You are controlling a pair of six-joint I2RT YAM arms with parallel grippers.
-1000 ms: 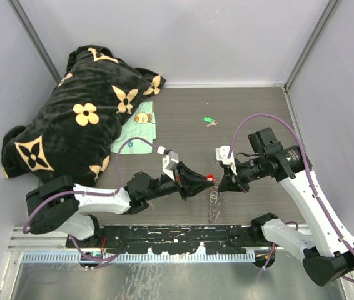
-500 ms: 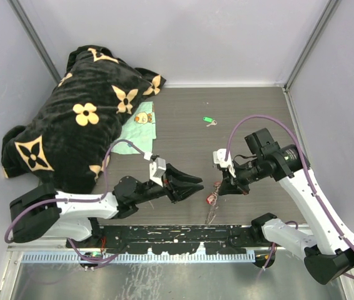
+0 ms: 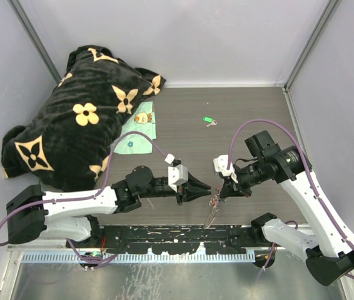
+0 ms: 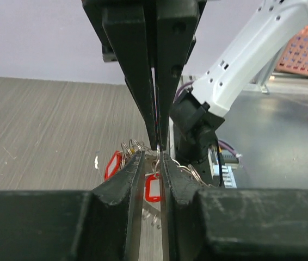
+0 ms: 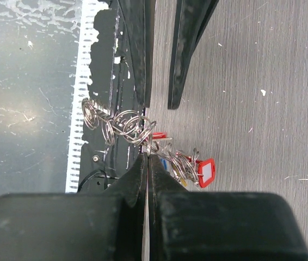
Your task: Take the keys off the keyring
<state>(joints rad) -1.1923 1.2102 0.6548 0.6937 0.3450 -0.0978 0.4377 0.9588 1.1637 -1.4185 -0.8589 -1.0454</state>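
Observation:
The keyring (image 5: 121, 122) is a tangle of linked silver wire rings, and my right gripper (image 5: 147, 157) is shut on one of its loops. Keys with red tags (image 5: 205, 171) hang bunched from it well above the table. From above, the bunch (image 3: 214, 201) dangles under the right gripper (image 3: 221, 191). My left gripper (image 3: 207, 187) points at it from the left. Its jaws stand a narrow gap apart, with the tips (image 4: 155, 157) just short of the rings and red tags (image 4: 152, 187). A separate green-tagged key (image 3: 207, 120) lies alone further back on the table.
A black flower-patterned blanket (image 3: 83, 119) fills the back left, with a mint cloth (image 3: 138, 134) beside it. A black rail (image 3: 177, 234) runs along the near edge under the bunch. Grey walls enclose the table.
The left gripper pulled back left and opened wider, then came back right to the bunch with narrower jaws. The bunch hangs slightly lower. The right gripper has barely moved.

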